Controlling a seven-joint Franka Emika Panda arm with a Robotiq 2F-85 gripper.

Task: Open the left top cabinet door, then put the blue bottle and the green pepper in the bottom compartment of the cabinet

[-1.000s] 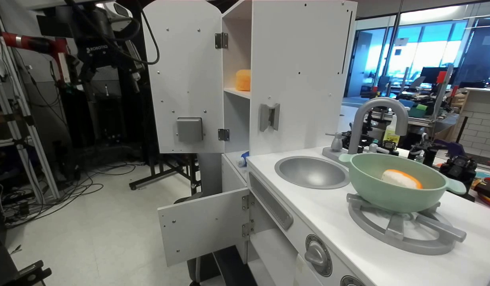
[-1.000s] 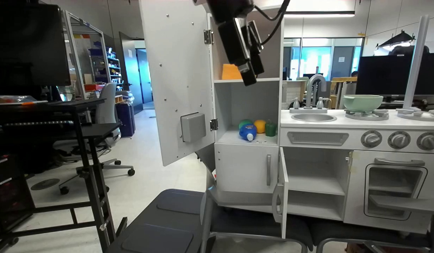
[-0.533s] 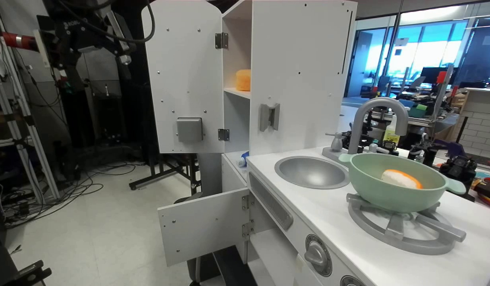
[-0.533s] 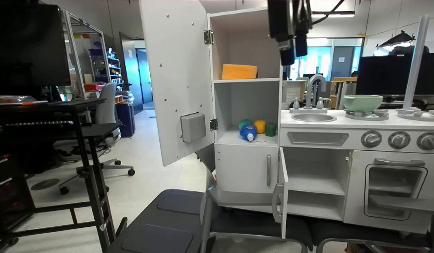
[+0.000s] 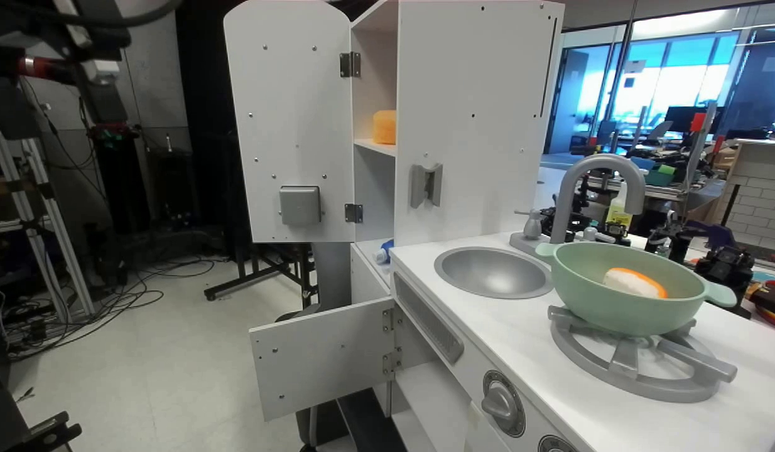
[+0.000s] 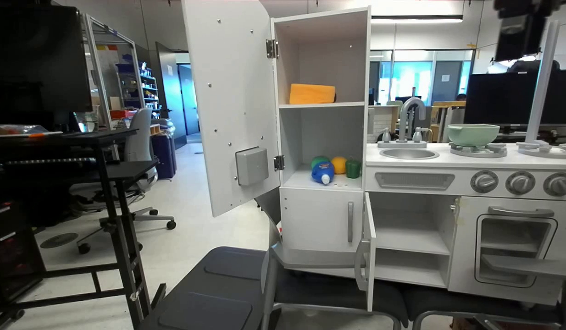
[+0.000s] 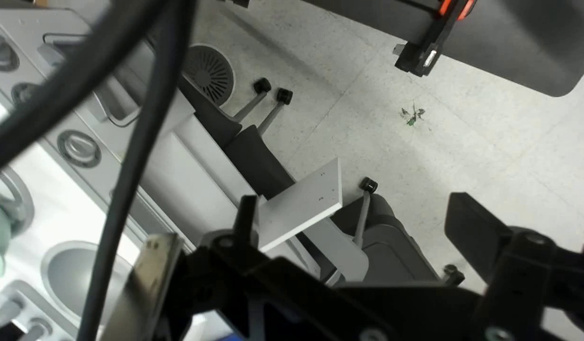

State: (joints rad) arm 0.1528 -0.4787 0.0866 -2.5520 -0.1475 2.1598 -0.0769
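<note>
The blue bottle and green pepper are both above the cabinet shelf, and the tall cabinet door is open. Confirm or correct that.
Not above: the blue bottle and green pepper are both below the cabinet shelf, as an exterior view shows. The tall cabinet door is open.

The front of the cabinet (image 6: 329,64) is left open by the left top cabinet door (image 6: 237,105), swung wide; on the sink (image 5: 494,273) side, entry is barred by a white panel (image 5: 469,75). The bottom compartment (image 6: 331,133) is capped by a shelf (image 6: 324,105), with free height left beneath. Its floor (image 6: 297,178) is partly blocked by 4 things: the blue bottle (image 6: 323,172) at the front, a round green object (image 6: 319,159) and a round orange object (image 6: 339,165) behind, and the green pepper (image 6: 353,168) near the panel. A bare strip is left by the hinge-side wall (image 6: 291,137).
</note>
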